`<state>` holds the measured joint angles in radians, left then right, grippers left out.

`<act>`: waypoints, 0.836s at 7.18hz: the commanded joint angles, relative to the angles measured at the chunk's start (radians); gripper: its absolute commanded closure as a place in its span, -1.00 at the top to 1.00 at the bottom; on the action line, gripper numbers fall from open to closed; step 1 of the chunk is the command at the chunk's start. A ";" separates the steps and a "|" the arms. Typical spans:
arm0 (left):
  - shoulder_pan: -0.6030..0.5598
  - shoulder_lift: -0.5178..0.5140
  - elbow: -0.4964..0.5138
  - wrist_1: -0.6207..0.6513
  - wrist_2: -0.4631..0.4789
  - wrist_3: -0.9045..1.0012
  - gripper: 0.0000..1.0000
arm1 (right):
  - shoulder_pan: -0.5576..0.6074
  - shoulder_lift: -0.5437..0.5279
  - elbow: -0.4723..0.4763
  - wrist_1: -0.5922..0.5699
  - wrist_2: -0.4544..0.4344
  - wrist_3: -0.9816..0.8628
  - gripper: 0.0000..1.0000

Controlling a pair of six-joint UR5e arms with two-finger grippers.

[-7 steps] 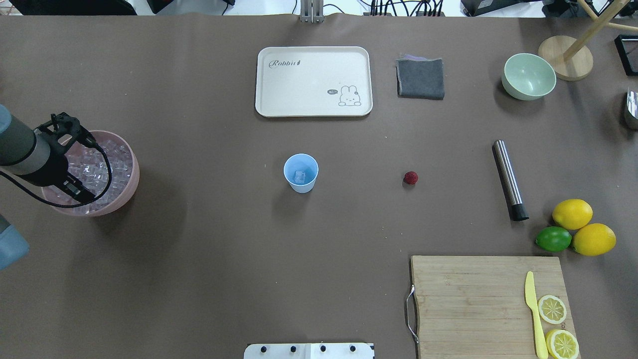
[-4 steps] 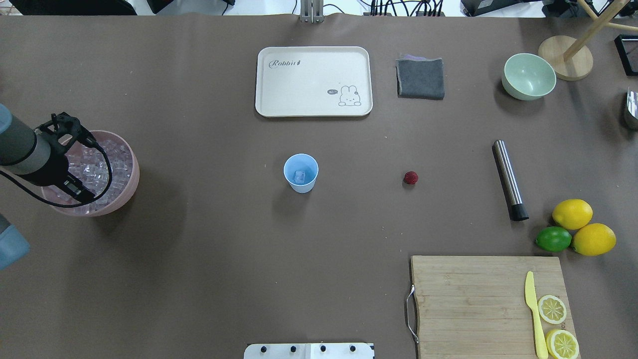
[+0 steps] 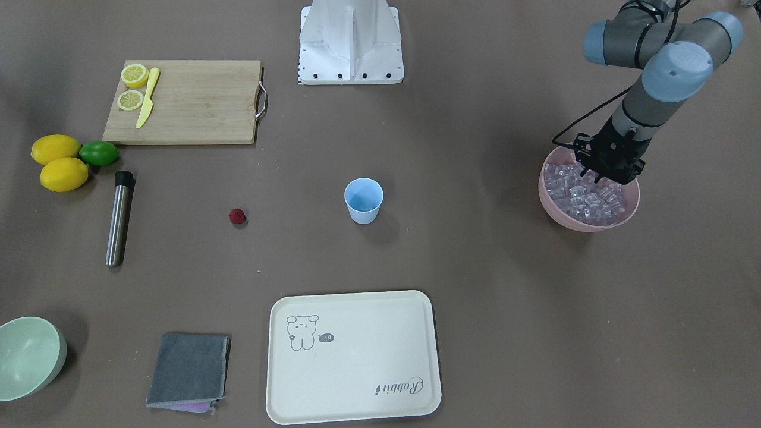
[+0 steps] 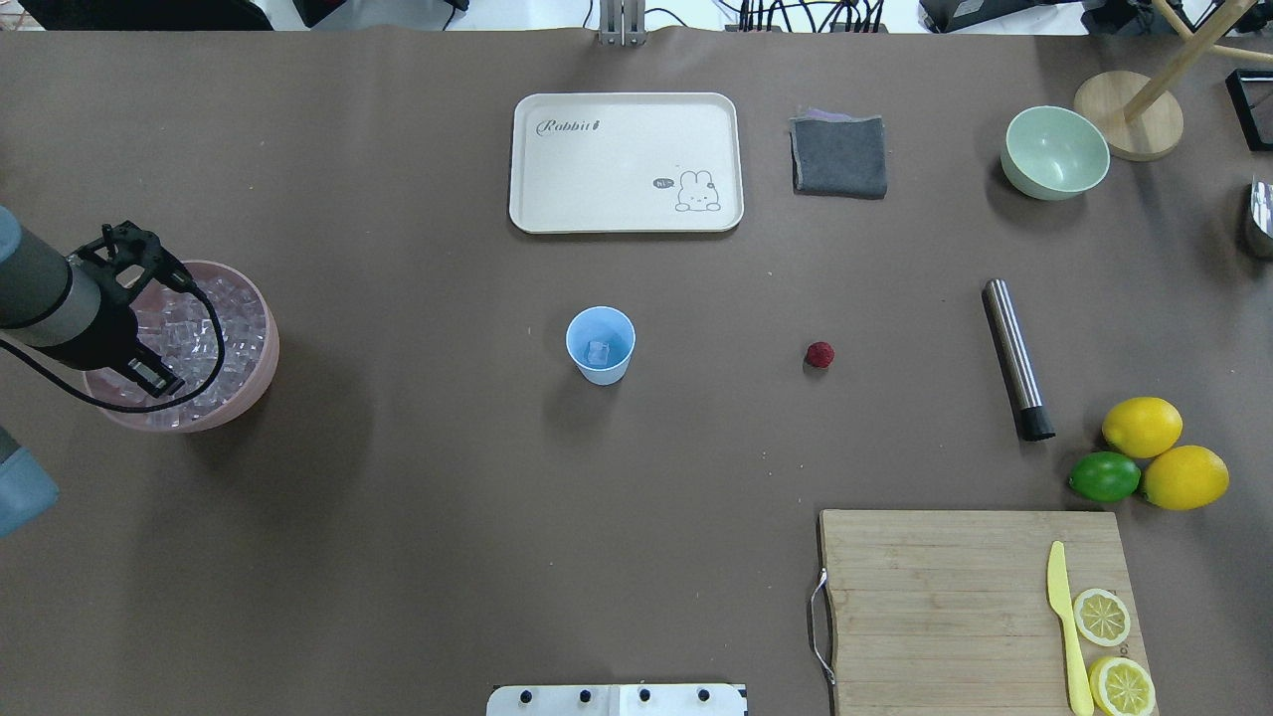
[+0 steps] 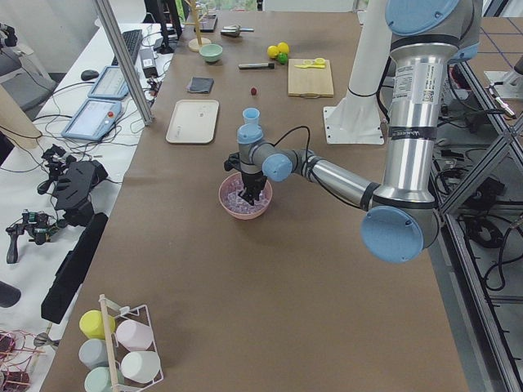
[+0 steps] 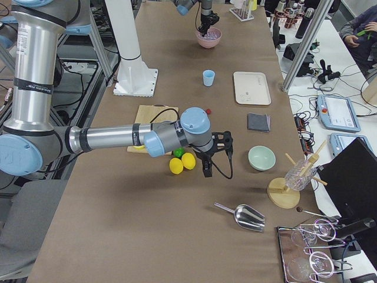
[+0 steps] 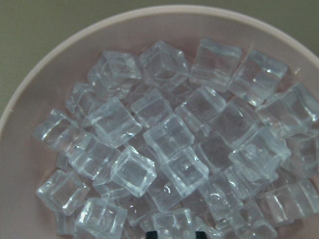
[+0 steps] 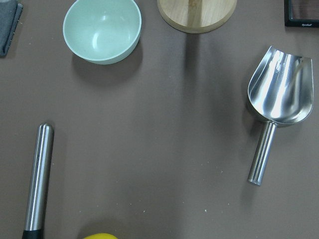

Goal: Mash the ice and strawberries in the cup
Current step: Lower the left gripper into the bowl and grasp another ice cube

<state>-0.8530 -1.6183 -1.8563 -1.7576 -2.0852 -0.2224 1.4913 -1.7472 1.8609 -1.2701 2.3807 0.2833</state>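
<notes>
Overhead exterior view: cream tray reads "Rabbit", beyond the cup.

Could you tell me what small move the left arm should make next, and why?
Probably lower the left claw slightly into the ice and close on a single cube. It hangs directly over the heap in the pink bowl, the wrist view shows cubes right beneath it, and the cup holds only one cube, with the strawberry lying on the table.

Glassy clear ice, shiny metal scoop, matt plastic cup.
</notes>
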 commanded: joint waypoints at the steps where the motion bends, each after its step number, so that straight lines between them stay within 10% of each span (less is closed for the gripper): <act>1: -0.014 -0.002 -0.014 0.003 -0.030 0.000 -0.88 | 0.001 0.000 0.000 0.000 0.000 0.001 1.00; 6: -0.130 -0.093 -0.030 0.004 -0.156 -0.017 -1.00 | 0.001 0.000 0.001 0.000 0.000 0.002 1.00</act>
<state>-0.9732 -1.6826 -1.8861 -1.7484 -2.2276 -0.2259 1.4913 -1.7472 1.8621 -1.2701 2.3807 0.2852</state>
